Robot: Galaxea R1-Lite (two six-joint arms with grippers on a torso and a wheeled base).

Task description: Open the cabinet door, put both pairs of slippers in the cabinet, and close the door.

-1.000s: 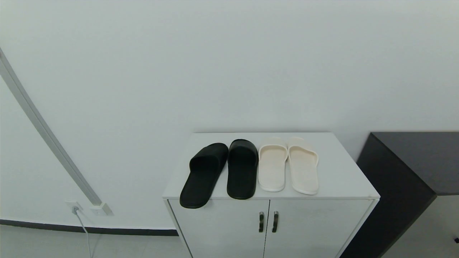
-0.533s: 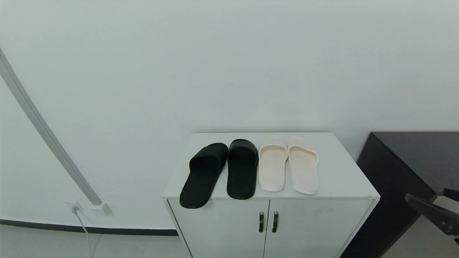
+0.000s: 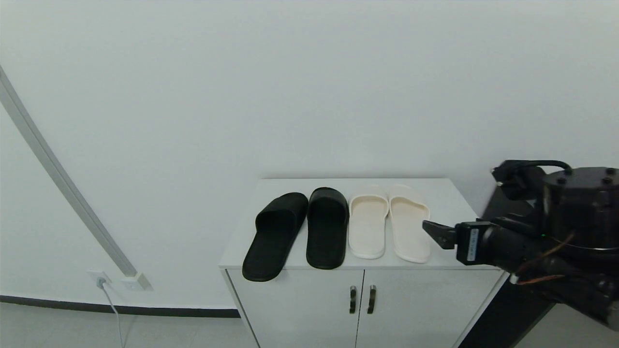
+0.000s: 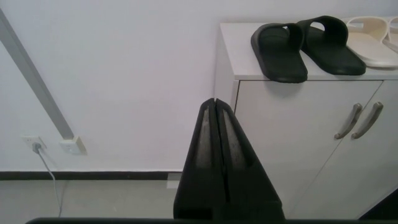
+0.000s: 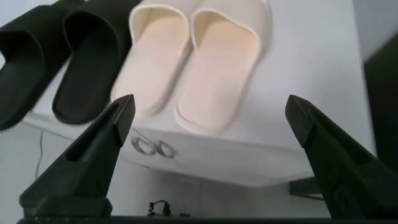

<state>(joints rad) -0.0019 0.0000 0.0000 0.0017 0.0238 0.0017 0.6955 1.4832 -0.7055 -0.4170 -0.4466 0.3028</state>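
Note:
A white cabinet (image 3: 449,227) stands against the wall with both doors shut, its two handles (image 3: 361,299) meeting at the middle. A black pair of slippers (image 3: 295,234) lies on the left of its top, the outer one's heel overhanging the front edge. A cream pair (image 3: 389,224) lies beside it on the right. My right gripper (image 3: 435,233) hovers open just right of the cream pair, above the top's right edge. In its wrist view the right gripper (image 5: 209,106) frames the cream slippers (image 5: 199,56). My left gripper (image 4: 215,102) is shut and empty, low and left of the cabinet (image 4: 292,137).
A dark cabinet (image 3: 503,319) stands close on the right of the white one. A wall socket with a cable (image 3: 101,280) and a slanted conduit (image 3: 58,174) are on the wall to the left. Open floor lies in front.
My right arm has come up from the lower right edge of the head view to the right side of the cabinet top. The slippers and doors have not moved.

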